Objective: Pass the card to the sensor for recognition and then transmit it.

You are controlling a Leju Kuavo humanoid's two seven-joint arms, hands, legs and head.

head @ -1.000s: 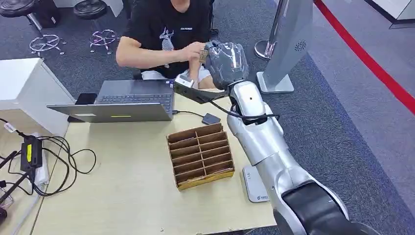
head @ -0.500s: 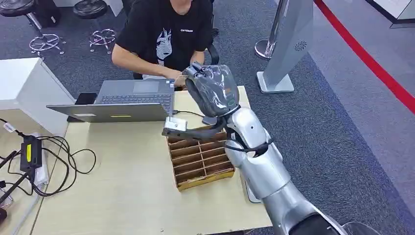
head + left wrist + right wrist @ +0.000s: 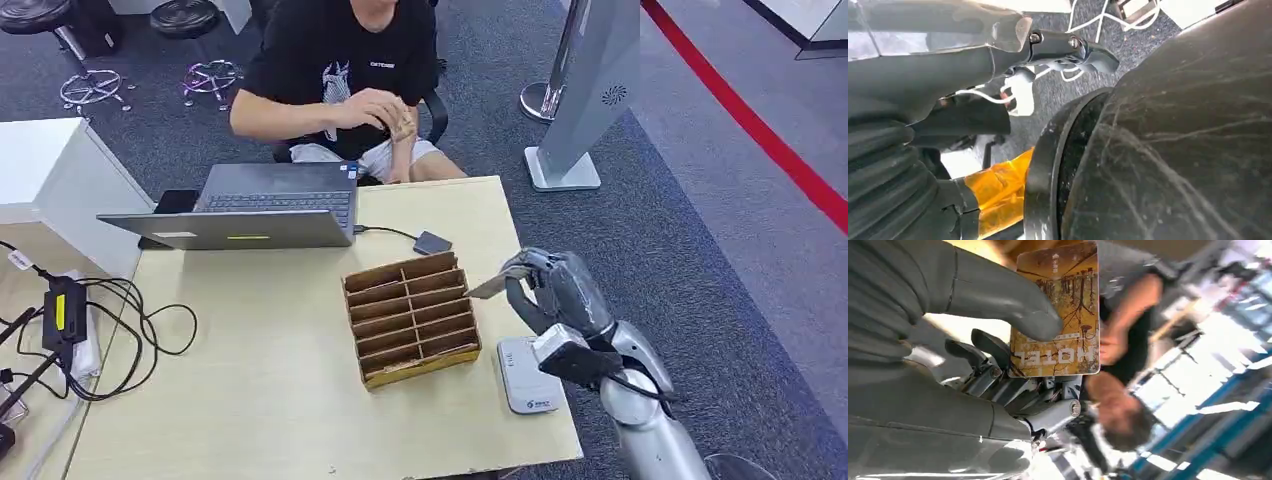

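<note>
My right hand hovers over the table's right edge, just above and beyond the white card sensor. It pinches a brown hotel card between the thumb and the fingers, and the card juts out level toward the cardboard box. The right hand covers the middle of one long edge of the card's printed face. My left hand hangs low beside my body with its fingers stretched out and nothing in them.
A cardboard slotted box stands mid-table, left of the sensor. A laptop and a small dark device lie at the far side, where a seated person faces me. Cables lie at the left. A grey kiosk stands on the floor.
My right arm swung back from the person's hand, passed over the cardboard box and came down low at the right table edge by the sensor. The person drew both hands back.
</note>
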